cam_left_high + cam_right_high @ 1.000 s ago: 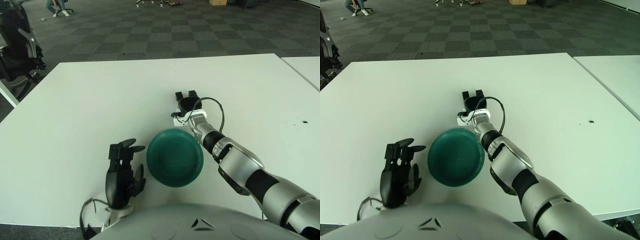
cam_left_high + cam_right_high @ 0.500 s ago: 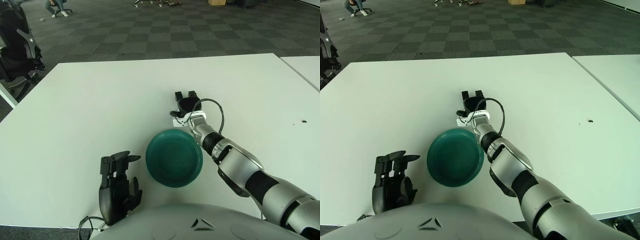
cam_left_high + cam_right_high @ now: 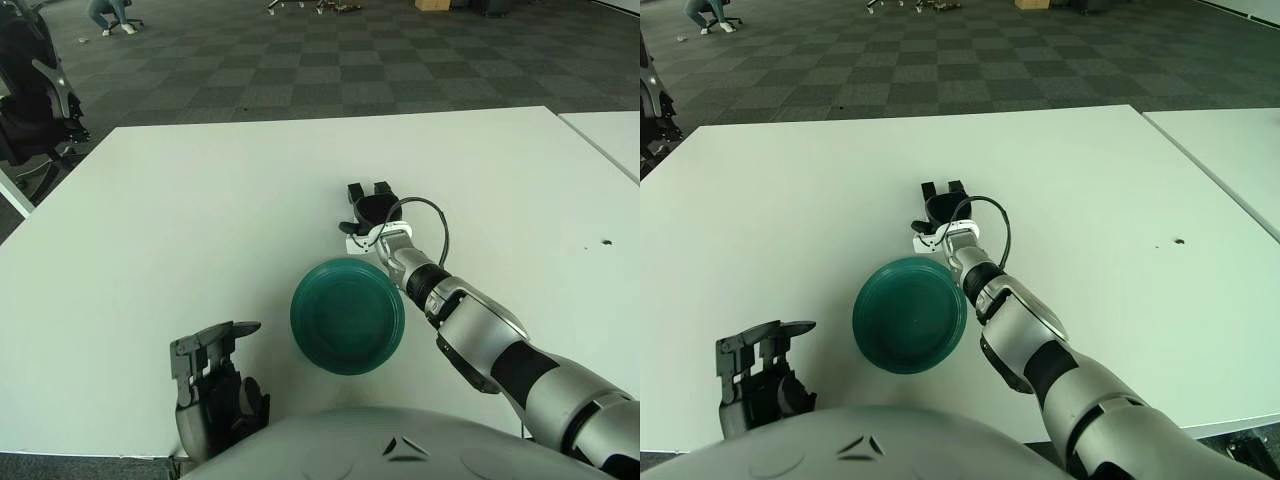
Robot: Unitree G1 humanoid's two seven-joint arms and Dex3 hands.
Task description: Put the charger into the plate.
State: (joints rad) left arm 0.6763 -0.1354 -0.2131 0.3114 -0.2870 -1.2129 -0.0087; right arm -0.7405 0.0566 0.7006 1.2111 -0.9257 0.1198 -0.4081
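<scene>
- White table is taking up most of the view; matte, plain top, a second white table sitting just off its right edge with a narrow gap between them.
- Room behind is showing dark grey checkered carpet; a black office chair is standing at the far left.
- Right arm is stretching from bottom right diagonally toward table centre, silver and black shells, passing along the right rim of the plate.
- Green plate is sitting near the front-centre of the table, round, dark teal, nothing lying inside it.
- Left hand is hanging at the front edge of the table, left of the plate, dark fingers loosely spread and gripping nothing.
- Right hand is sitting just beyond the plate's far rim, black fingers curling around something small; cannot tell exactly how tight.
- Charger is showing as a small black object inside that hand's fingers, touching the table just past the plate's far edge, still outside the plate; a thin black cable is looping off to its right.
</scene>
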